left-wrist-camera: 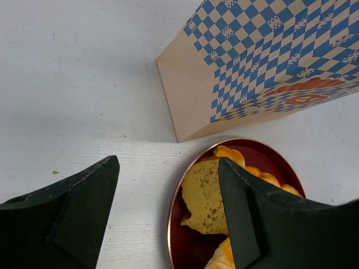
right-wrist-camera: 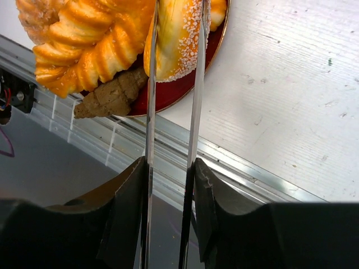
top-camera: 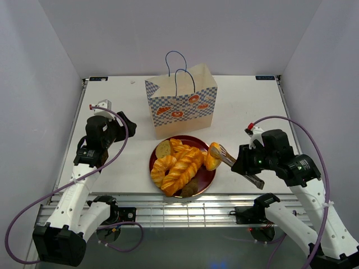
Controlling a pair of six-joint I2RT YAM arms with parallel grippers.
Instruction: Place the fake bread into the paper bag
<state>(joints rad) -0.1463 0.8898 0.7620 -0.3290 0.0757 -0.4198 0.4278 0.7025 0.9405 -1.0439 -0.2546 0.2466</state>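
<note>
The paper bag [top-camera: 182, 103] stands upright behind a dark red plate [top-camera: 209, 175] heaped with fake bread: braided twists [top-camera: 182, 165] and a round tan slice [top-camera: 163, 149]. My right gripper [top-camera: 247, 163] is shut on metal tongs [top-camera: 255, 178]. In the right wrist view the tongs [right-wrist-camera: 196, 101] pinch a sugar-dusted golden bun [right-wrist-camera: 176, 39] at the plate's right edge. My left gripper [top-camera: 120, 126] hovers open and empty left of the bag. Its view shows the bag's corner [left-wrist-camera: 269, 61], the plate [left-wrist-camera: 190, 246] and the tan slice [left-wrist-camera: 210, 196].
A brown pastry piece [right-wrist-camera: 109, 98] lies at the plate's near rim, close to the table's aluminium front rail [top-camera: 179, 204]. White walls enclose the table on the left, back and right.
</note>
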